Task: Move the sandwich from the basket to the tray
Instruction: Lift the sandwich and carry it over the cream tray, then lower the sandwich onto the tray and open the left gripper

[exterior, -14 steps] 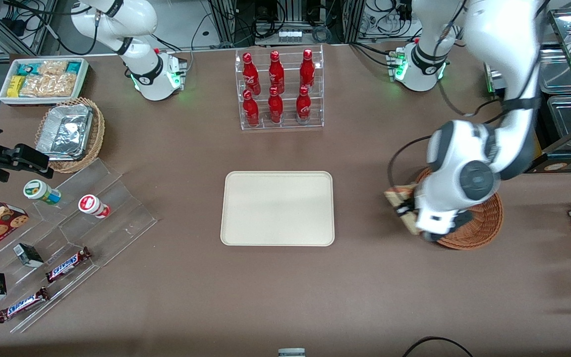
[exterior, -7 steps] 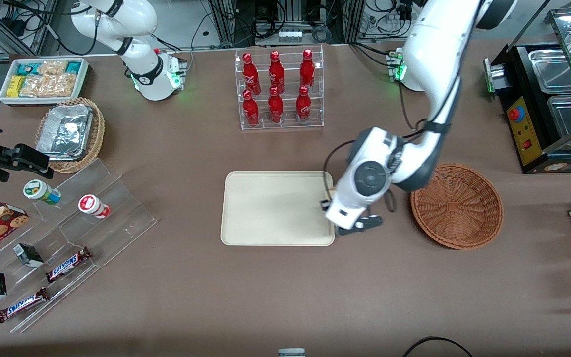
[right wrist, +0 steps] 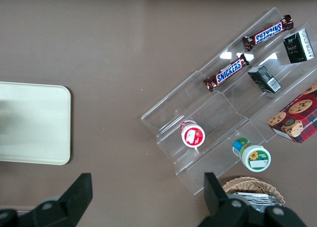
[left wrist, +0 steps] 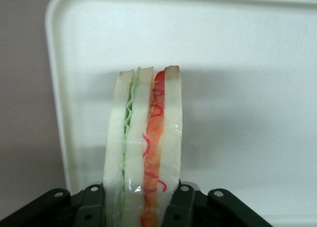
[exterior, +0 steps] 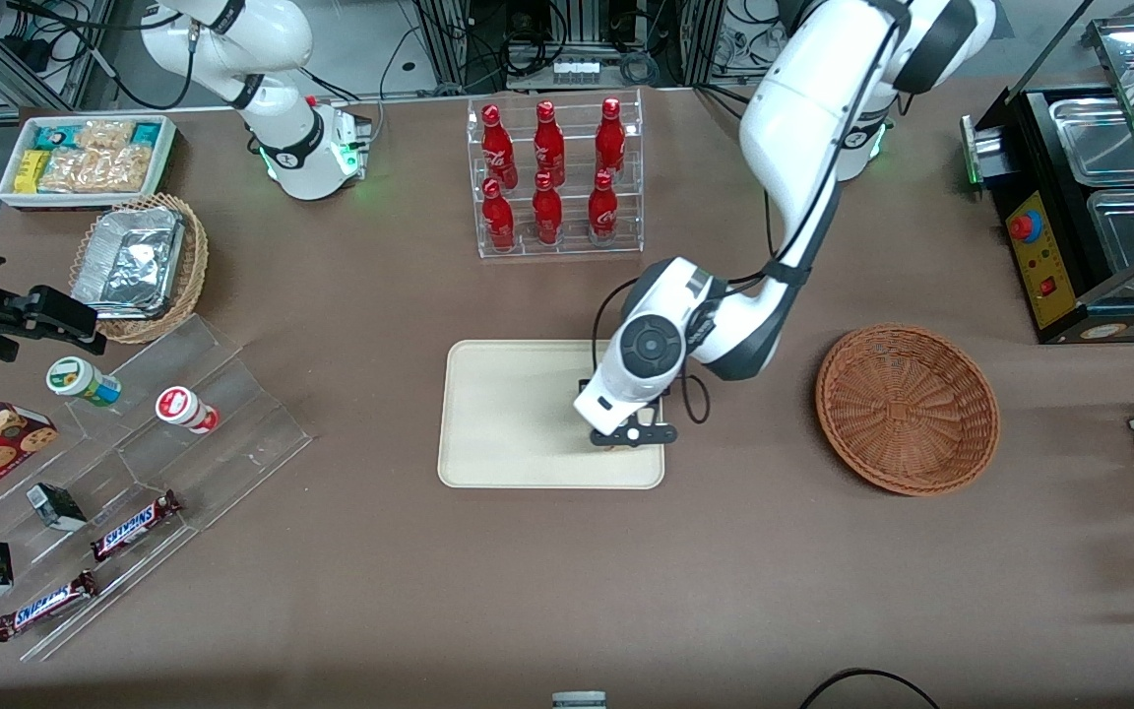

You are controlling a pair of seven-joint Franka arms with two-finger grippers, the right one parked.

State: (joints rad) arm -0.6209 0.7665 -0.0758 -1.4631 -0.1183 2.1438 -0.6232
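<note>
My left gripper (exterior: 626,433) hangs over the cream tray (exterior: 508,414), above the tray's end nearest the basket. In the left wrist view the gripper (left wrist: 142,202) is shut on the sandwich (left wrist: 143,148), a white bread wedge with a green and a red-orange filling stripe, held on edge over the tray (left wrist: 247,64). In the front view the arm hides nearly all of the sandwich. The reddish-brown wicker basket (exterior: 907,409) stands empty beside the tray, toward the working arm's end of the table.
A clear rack of red bottles (exterior: 554,177) stands farther from the front camera than the tray. A clear stepped shelf (exterior: 134,473) with snacks, a tan basket with a foil container (exterior: 139,264) and a white snack tub (exterior: 85,158) lie toward the parked arm's end.
My gripper has carried the sandwich out of the basket, across the table and over the tray's end. The basket is now empty.
</note>
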